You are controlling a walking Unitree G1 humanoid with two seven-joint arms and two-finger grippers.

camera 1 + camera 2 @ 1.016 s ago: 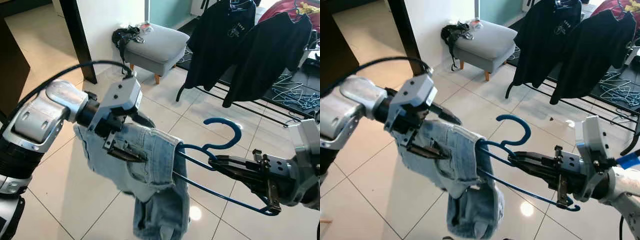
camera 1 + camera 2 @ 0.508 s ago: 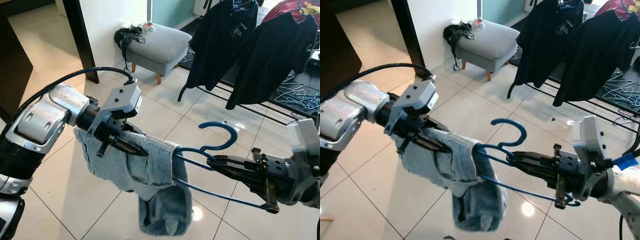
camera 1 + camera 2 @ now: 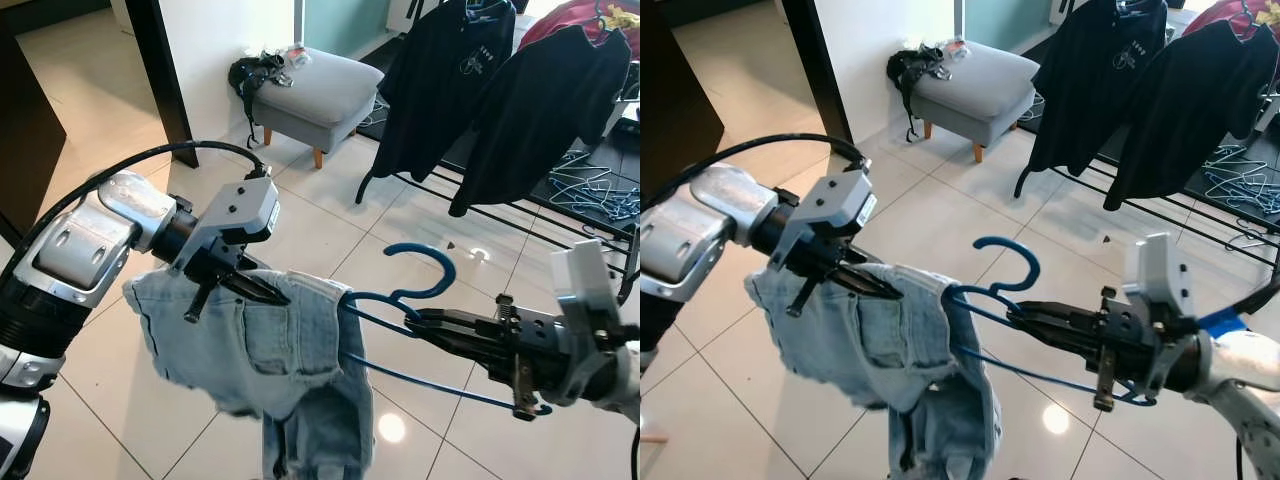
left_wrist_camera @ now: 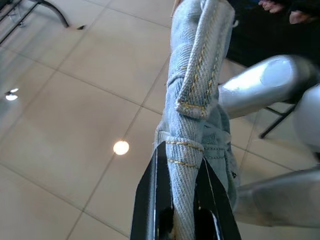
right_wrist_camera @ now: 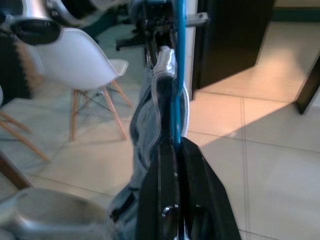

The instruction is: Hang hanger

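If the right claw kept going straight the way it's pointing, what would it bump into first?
Probably the denim shorts draped on the blue hanger it grips. The right claw points along the hanger toward them, with the left claw pinching their waistband just beyond. Depth is hard to judge.

Faded, stitched denim shorts (image 3: 270,350) were clamped beside a smooth blue hanger (image 3: 400,300); glossy tiled floor (image 3: 330,230) was seen beneath.
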